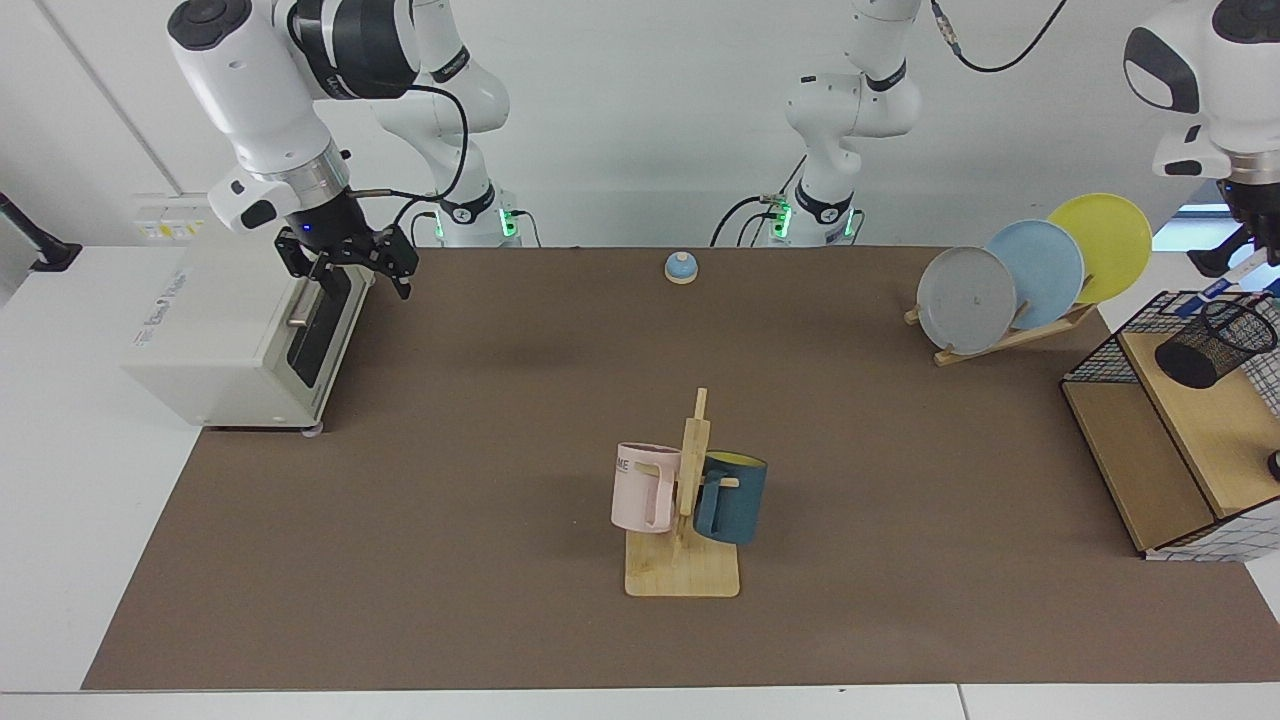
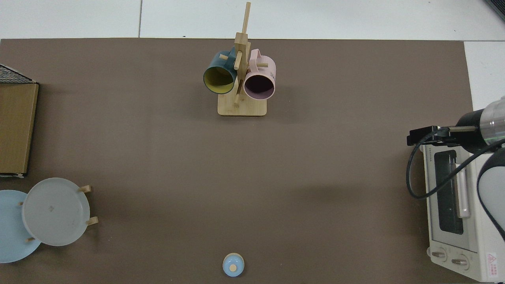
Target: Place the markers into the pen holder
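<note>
At the facing view's right edge my left gripper [image 1: 1262,248] is shut on the marker [image 1: 1240,272], a white barrel held at a slant with its blue cap [image 1: 1214,291] pointing down and to the view's left. The cap hangs just above the rim of the pen holder [image 1: 1215,345], a black mesh cup that sits tilted on the wooden shelf of the wire basket [image 1: 1100,355]. My right gripper [image 1: 345,270] hangs open and holds nothing, in front of the toaster oven [image 1: 250,310]. In the top view its black hand [image 2: 424,136] and part of its arm show; marker and holder are out of view.
A wooden mug rack [image 1: 685,560] with a pink and a dark blue mug stands mid-table. A plate rack [image 1: 1010,338] with three plates is at the back right. A small blue bell [image 1: 681,267] sits at the back middle.
</note>
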{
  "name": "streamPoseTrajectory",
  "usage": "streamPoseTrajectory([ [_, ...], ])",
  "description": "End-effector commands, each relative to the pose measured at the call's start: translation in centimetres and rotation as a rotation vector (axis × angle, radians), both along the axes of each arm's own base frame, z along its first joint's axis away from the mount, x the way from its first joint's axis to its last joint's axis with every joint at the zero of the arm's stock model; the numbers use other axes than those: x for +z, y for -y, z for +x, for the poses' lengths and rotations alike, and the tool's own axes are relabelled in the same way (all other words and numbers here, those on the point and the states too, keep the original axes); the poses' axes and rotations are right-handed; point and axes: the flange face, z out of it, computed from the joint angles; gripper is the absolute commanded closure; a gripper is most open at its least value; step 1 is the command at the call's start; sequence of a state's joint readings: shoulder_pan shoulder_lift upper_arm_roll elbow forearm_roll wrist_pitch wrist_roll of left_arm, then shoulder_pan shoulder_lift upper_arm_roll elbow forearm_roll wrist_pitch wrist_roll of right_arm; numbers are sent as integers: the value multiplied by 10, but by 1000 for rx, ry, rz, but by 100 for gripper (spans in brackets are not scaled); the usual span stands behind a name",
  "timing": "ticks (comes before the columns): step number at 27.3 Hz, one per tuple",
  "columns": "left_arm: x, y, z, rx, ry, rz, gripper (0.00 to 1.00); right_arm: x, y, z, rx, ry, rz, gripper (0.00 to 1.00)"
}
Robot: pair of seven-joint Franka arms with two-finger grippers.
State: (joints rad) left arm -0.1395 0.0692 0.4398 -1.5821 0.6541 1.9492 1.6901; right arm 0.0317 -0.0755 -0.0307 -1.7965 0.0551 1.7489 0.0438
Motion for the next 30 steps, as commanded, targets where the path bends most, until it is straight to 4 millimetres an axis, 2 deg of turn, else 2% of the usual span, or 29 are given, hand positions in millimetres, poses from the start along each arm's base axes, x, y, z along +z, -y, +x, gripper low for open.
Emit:
streamPoseTrajectory([
  [1, 13, -23, 15, -55, -1, 87, 100, 3, -7, -3, 36, -10, -9, 0],
  [5, 14, -23, 25, -128, -54, 201, 100, 6, -7, -5, 31, -2, 3, 0],
  [9, 12, -26, 26, -135, -72, 242, 100, 9, -7, -5, 17, 9, 0, 0],
  [12, -14, -33, 38, -126, -129, 264, 100, 11, -6, -4, -1, 19, -7, 0],
  [20, -34, -38, 34, -52, -196, 251, 100, 11, -4, -6, 11, 14, -14, 0],
  [25, -58, -37, 43, -19, -228, 281, 100, 11, 12, -7, 6, 1, -16, 0],
  [27, -69, -38, 44, -8, -240, 284, 90, 24, 14, -9, 9, 10, -18, 0],
  [28, -72, -38, 46, -7, -248, 295, 79, 41, 15, -11, 10, 27, -20, 0],
  [29, -73, -37, 46, -5, -257, 306, 48, 50, 15, -12, 10, 27, -23, 0],
  [30, -71, -37, 45, 1, -260, 309, 0, 54, 15, -13, 11, 19, -29, 0],
])
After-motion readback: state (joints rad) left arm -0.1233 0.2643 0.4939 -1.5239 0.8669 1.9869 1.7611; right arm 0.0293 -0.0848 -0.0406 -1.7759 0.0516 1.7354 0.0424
